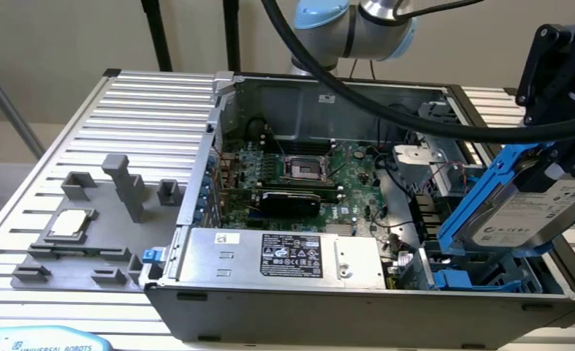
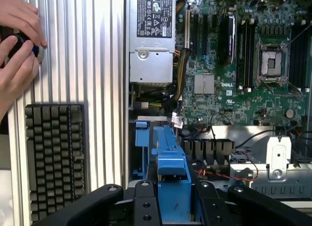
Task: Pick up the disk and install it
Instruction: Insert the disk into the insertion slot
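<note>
The end effector pinches the disk, held tilted over the case's blue bay, probably to line it up.

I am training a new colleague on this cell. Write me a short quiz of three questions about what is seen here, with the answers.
1. True or false: the gripper holds the disk over the open computer case.
2. Where does the small square chip lie? A) on the grey fixture outside the case; B) in the motherboard socket; C) on the power supply.
3. Fill in: the disk's carrier is ___ in colour.
Key: 1 true; 2 A; 3 blue.
</note>
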Controlling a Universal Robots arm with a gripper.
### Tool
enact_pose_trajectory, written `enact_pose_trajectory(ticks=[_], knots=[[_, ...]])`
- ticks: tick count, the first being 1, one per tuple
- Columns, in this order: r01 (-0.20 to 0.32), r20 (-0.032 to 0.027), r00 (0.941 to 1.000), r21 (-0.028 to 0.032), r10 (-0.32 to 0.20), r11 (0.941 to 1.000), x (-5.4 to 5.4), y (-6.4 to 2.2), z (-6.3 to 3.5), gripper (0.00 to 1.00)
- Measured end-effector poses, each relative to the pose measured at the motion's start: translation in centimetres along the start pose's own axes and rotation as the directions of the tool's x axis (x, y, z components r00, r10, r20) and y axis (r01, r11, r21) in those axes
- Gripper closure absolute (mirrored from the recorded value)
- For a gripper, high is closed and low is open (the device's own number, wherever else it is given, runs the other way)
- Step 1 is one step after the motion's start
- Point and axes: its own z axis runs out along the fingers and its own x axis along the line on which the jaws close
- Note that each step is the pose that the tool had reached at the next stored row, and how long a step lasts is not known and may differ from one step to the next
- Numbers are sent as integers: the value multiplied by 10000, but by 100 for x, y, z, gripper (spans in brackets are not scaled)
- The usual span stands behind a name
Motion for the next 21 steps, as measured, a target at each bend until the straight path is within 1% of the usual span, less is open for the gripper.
enact_pose_trajectory(ticks=[4, 10, 15, 21], knots=[[29, 1, 10000, -8, -29, 10000, 3, 14, 69, 67], [30, 0, 10000, -76, -30, 10000, 4, 10, 130, 67], [29, -3, 10000, -80, -29, 10000, 3, 4, 135, 67], [30, -5, 10000, -80, -30, 10000, 3, -14, 166, 67]])
